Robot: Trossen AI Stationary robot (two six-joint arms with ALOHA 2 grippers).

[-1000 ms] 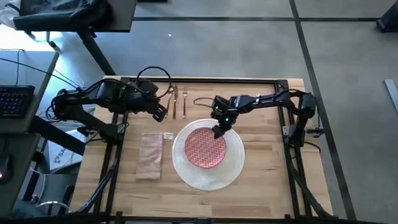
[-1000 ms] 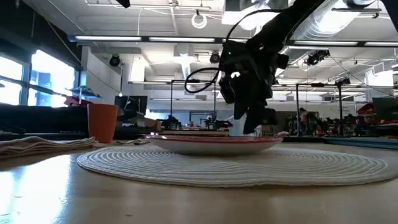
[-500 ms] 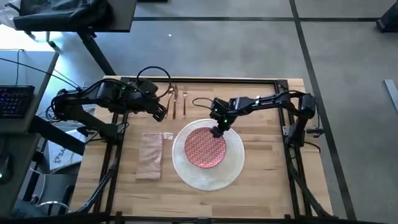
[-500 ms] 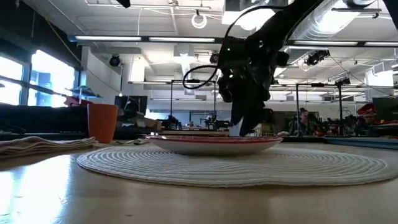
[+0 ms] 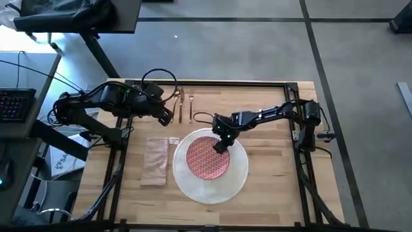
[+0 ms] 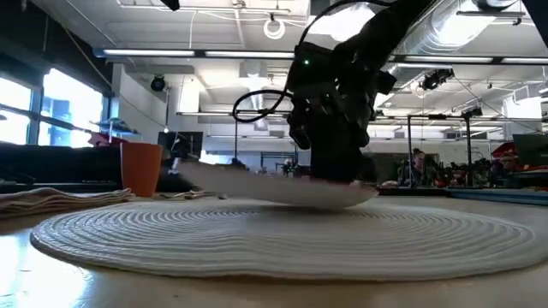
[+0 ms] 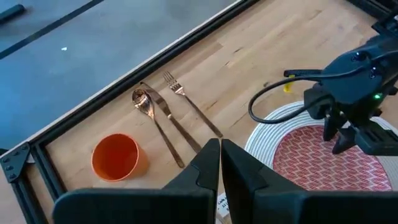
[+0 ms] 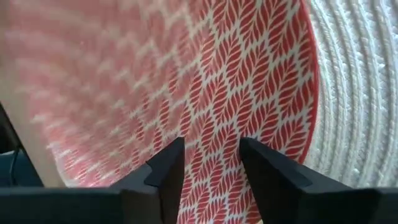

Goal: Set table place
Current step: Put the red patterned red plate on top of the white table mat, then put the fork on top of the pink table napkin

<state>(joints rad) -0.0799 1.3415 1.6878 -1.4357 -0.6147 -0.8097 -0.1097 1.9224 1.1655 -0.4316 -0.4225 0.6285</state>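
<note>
Right gripper (image 5: 221, 143) is pressing on the top of the plate (image 5: 207, 156) near its far edge, fingers apart, tipping it on the placemat (image 5: 237, 182); in the low view the plate's pressed side is dipping toward the mat and the other side is riding high. The plate is sitting roughly centred on the mat, mid-table (image 5: 270, 193). Left gripper (image 5: 166, 116) is waiting with fingers together near the cup (image 7: 117, 157) and cutlery (image 7: 168, 118), far-left. The right arm is nearer; judging by this, it needs to let the plate settle flat.
</note>
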